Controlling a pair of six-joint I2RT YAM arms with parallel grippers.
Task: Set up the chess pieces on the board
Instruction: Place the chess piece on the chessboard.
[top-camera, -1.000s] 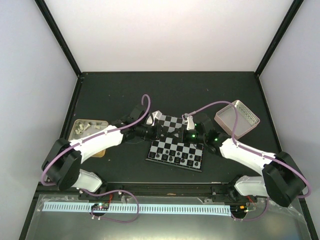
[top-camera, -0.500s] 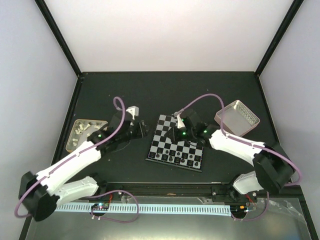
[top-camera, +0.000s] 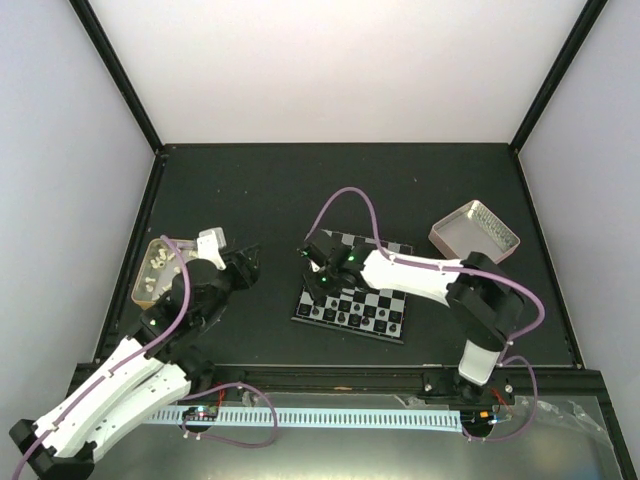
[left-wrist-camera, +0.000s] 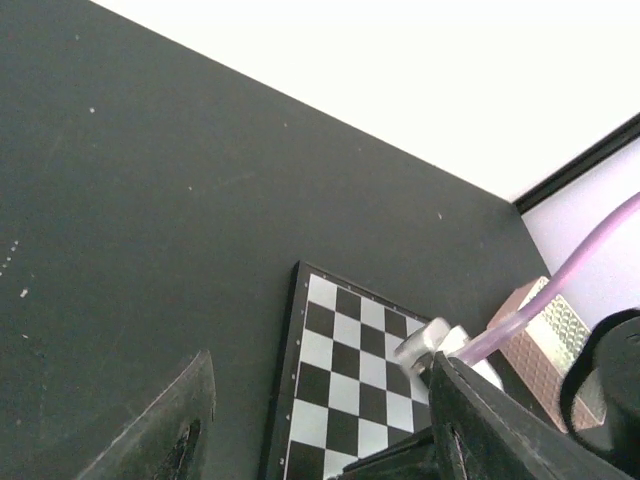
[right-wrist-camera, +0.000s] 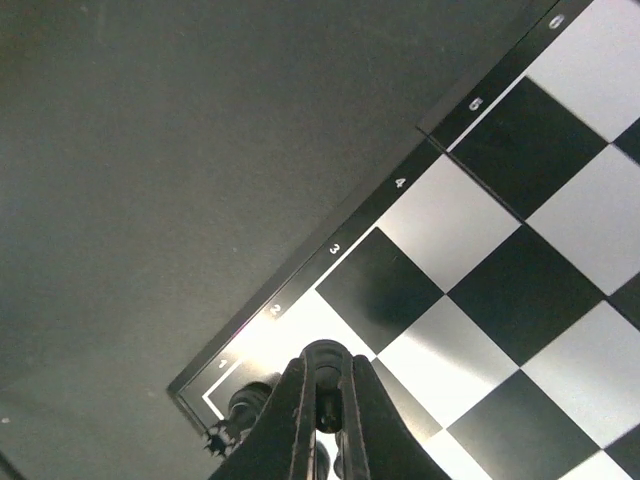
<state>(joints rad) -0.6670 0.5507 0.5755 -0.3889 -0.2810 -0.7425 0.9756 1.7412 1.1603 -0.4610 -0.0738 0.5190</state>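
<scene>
Left gripper hangs over bare tabletop left of the board, fingers spread, nothing between them. Right gripper sits low over the board's left edge, fingers pressed together; can't tell if they pinch anything. Black chess pieces line the board's near edge, mid-tabletop.

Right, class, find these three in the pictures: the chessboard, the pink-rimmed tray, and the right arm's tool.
chessboard (left-wrist-camera: 338, 350): left wrist view, on its bare checked squares.
pink-rimmed tray (top-camera: 452, 248): top view, on its near wall.
right tool (right-wrist-camera: 325, 365): right wrist view, midway between its closed fingertips.
</scene>
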